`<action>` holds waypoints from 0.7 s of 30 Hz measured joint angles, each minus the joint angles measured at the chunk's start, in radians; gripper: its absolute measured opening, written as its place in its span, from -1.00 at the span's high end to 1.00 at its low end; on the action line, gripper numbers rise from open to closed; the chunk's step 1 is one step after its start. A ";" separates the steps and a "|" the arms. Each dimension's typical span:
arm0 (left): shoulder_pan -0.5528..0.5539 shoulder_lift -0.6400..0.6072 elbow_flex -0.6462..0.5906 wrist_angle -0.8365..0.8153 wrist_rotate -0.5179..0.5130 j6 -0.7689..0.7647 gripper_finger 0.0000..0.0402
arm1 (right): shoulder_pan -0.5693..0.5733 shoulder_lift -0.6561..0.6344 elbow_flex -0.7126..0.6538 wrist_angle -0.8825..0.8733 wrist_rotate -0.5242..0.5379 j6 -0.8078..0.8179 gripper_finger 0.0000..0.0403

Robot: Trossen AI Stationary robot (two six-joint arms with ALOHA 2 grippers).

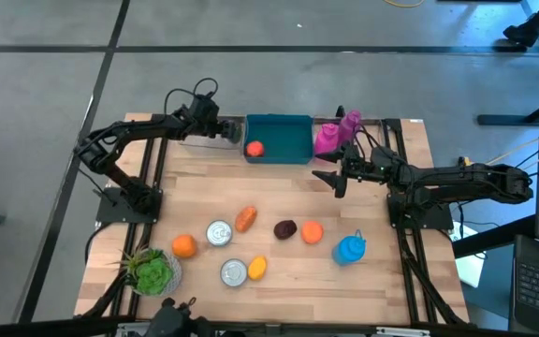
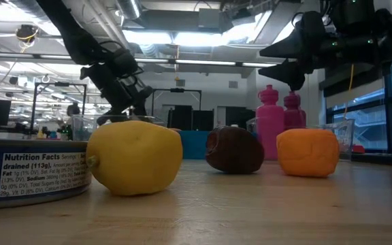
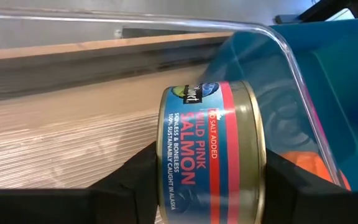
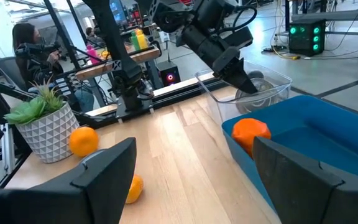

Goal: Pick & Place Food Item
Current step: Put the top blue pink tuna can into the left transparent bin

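Observation:
My left gripper (image 1: pixel 225 129) is at the table's far side, over a clear plastic container (image 1: pixel 202 139) that stands left of the blue bin (image 1: pixel 284 140). It is shut on a blue-and-red salmon can (image 3: pixel 213 149). In the right wrist view the can (image 4: pixel 261 84) sits low between the clear container's walls (image 4: pixel 278 84). An orange food item (image 1: pixel 254 148) lies in the blue bin. My right gripper (image 1: pixel 330 176) hangs open above the table right of the bin, with nothing between its fingers. My left gripper pinches the can by its two flat ends (image 3: pixel 257 163), one finger (image 3: pixel 135 183) on each. The fingers slant down from the table's left side. The can lies on its side with its label toward the camera. Whether it rests on the container's floor, I cannot tell.
On the near half of the table lie two tins (image 1: pixel 218 233), a carrot-shaped item (image 1: pixel 245 218), a dark fruit (image 1: pixel 285 228), orange items (image 1: pixel 313 231), a lemon (image 1: pixel 257 268) and a blue bottle (image 1: pixel 349 248). A potted plant (image 1: pixel 152 271) stands near left, pink bottles (image 1: pixel 335 133) far right.

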 joint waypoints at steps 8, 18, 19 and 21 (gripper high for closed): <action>0.000 0.000 0.000 -0.006 0.000 -0.015 -0.11 | 0.000 0.000 0.000 0.000 -0.007 -0.003 -0.58; 0.003 0.000 0.000 0.022 -0.003 -0.016 -0.14 | 0.000 0.000 0.000 0.000 -0.026 -0.001 -0.58; 0.007 0.000 0.000 0.022 -0.003 -0.020 -0.15 | 0.000 0.000 0.000 0.000 -0.026 0.000 -0.58; 0.015 0.000 0.000 0.022 -0.002 -0.034 -0.15 | 0.000 0.000 0.000 0.000 -0.026 0.000 -0.58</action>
